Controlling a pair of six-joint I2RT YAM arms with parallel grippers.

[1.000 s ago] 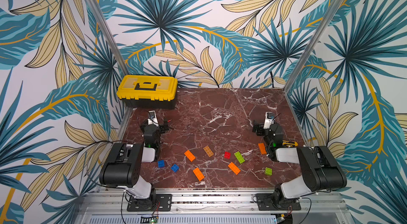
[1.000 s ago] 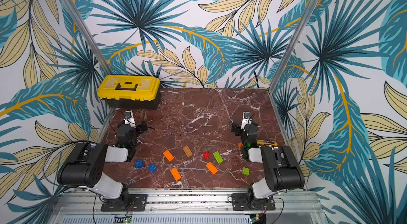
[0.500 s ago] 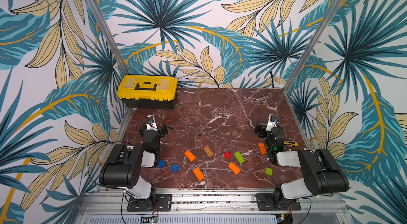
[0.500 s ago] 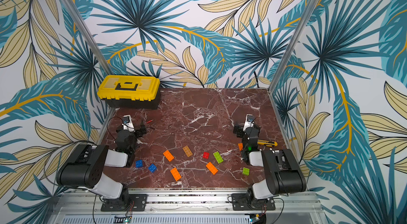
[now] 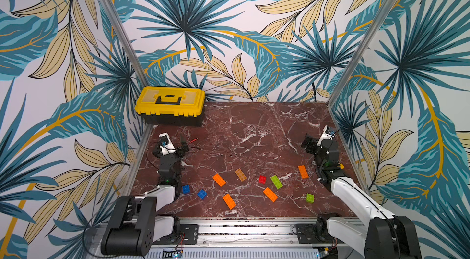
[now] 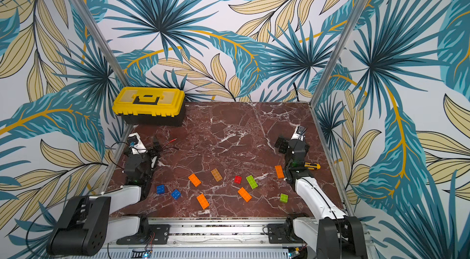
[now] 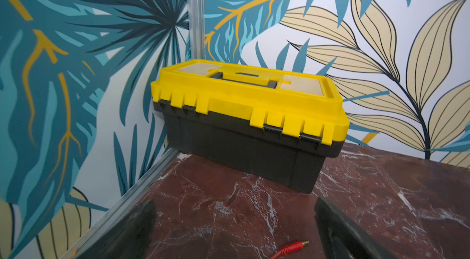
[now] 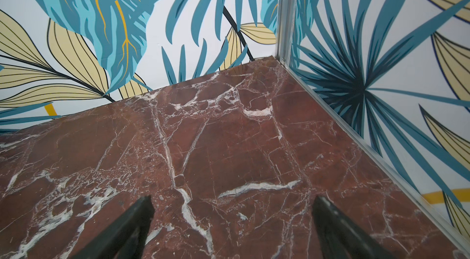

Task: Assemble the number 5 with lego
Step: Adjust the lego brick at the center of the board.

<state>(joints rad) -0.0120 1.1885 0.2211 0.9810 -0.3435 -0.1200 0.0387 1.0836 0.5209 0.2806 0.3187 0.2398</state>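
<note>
Loose lego lies on the marble near the front: orange bricks [image 5: 219, 179] [image 5: 229, 201] [image 5: 270, 194] [image 5: 303, 171], a tan brick [image 5: 240, 174], a red brick [image 5: 262, 179], lime green bricks [image 5: 276, 181] [image 5: 309, 198] and blue bricks [image 5: 186, 189] [image 5: 202, 193]. All lie apart, and the number 5 does not show in any view. My left gripper [image 5: 181, 148] [image 7: 235, 203] hangs open over bare marble at the left, behind the blue bricks. My right gripper [image 5: 309, 145] [image 8: 232, 199] is open and empty at the right, behind the rightmost orange brick.
A yellow toolbox [image 5: 170, 103] [image 7: 249, 97] stands in the back left corner, ahead of the left gripper. A red cable plug [image 7: 292, 246] lies between them. A yellow utility knife [image 6: 311, 166] lies beside the right arm. Patterned walls with metal posts [image 8: 287, 13] close three sides.
The right wrist has moved toward the right wall, and the left wrist has shifted slightly toward the left wall. Both grippers stayed open. No brick moved.
</note>
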